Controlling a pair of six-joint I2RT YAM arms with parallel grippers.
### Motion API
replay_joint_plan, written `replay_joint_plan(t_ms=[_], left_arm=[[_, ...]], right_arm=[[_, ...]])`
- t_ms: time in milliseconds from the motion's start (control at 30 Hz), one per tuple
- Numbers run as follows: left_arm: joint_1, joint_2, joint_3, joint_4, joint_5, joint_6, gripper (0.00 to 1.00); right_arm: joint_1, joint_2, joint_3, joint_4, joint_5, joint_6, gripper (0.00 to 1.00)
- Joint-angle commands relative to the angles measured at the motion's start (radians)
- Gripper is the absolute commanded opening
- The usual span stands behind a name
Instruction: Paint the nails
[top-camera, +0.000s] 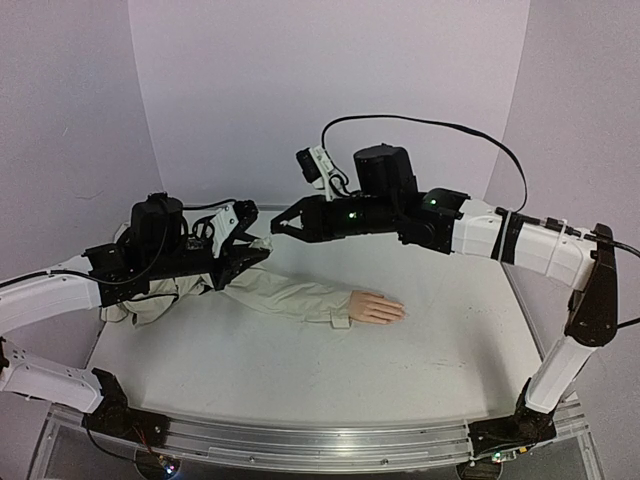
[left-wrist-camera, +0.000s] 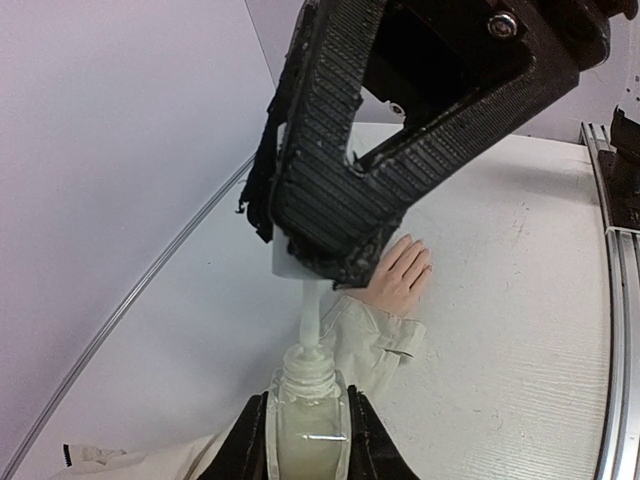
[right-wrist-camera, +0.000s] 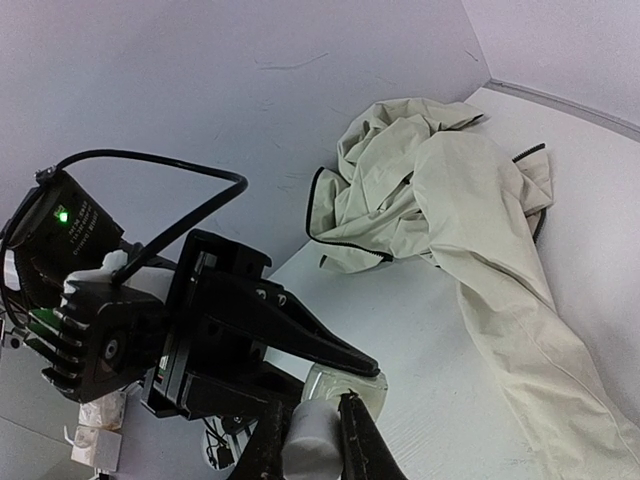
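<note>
A small peach mannequin hand (top-camera: 375, 307) lies palm down on the white table, with a beige jacket sleeve (top-camera: 290, 290) running left from it. In the left wrist view the hand (left-wrist-camera: 400, 275) lies beyond the cuff; its nails are too small to make out. My left gripper (top-camera: 258, 250) is shut on a clear bottle of pale polish (left-wrist-camera: 308, 430), holding it upright. My right gripper (top-camera: 279, 227) is shut on the white cap (right-wrist-camera: 312, 440) just above the bottle (right-wrist-camera: 352, 383). The white brush stem (left-wrist-camera: 310, 315) still reaches into the bottle's neck. Both grippers are left of the hand and above the sleeve.
The rest of the beige jacket (right-wrist-camera: 440, 190) lies bunched at the table's left rear. Purple walls close in the back and sides. A metal rail (top-camera: 320, 440) runs along the near edge. White table (top-camera: 450, 330) lies right of the hand.
</note>
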Motion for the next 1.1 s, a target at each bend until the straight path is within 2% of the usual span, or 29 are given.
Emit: replay_joint_plan(t_ms=[0, 733, 933, 1067], left_arm=[[-0.004, -0.005, 0.055, 0.027, 0.016, 0.011, 0.0], [-0.005, -0.011, 0.051, 0.027, 0.003, 0.004, 0.0], [-0.004, -0.01, 0.053, 0.027, -0.061, -0.02, 0.0], [-0.003, -0.013, 0.054, 0.029, -0.095, -0.024, 0.0]], right_arm=[[-0.005, -0.066, -0.007, 0.064, 0.001, 0.007, 0.0], [-0.019, -0.121, -0.051, 0.08, 0.047, 0.012, 0.0], [-0.079, -0.242, -0.172, 0.078, 0.073, 0.029, 0.0], [-0.182, -0.377, -0.384, 0.049, 0.085, 0.056, 0.0]])
